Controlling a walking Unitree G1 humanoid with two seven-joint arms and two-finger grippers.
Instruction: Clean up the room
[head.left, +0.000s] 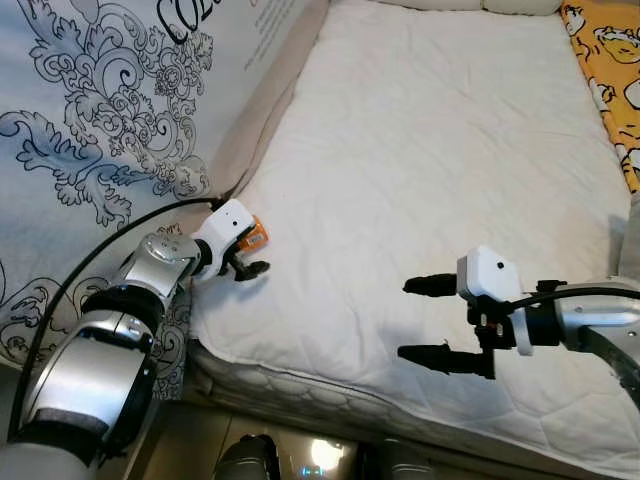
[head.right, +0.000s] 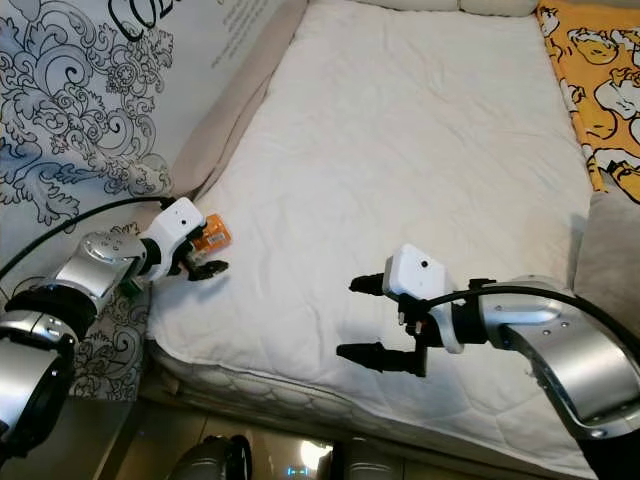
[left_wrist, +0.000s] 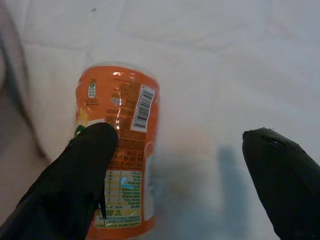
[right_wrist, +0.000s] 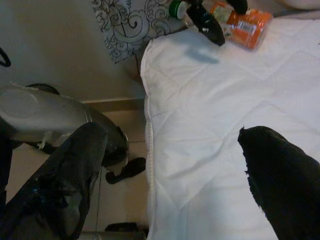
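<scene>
Orange bottle (left_wrist: 120, 150) lies on its side at the bed's (head.left: 430, 180) near-left corner, close to the edge by the patterned wall (head.left: 90, 110). Left tool (head.left: 247, 262) is right at it, fingers spread, one finger over the label, the other well clear on the sheet; nothing gripped. Right tool (head.right: 372, 318) hovers open and empty above the bed's near edge. Risk, as I judge it: the round bottle rolls off the corner if a closing finger nudges it.

Bare white mattress (head.left: 430, 160) lies open — patterned wall (head.left: 90, 120) (left side) hems the corner.
</scene>
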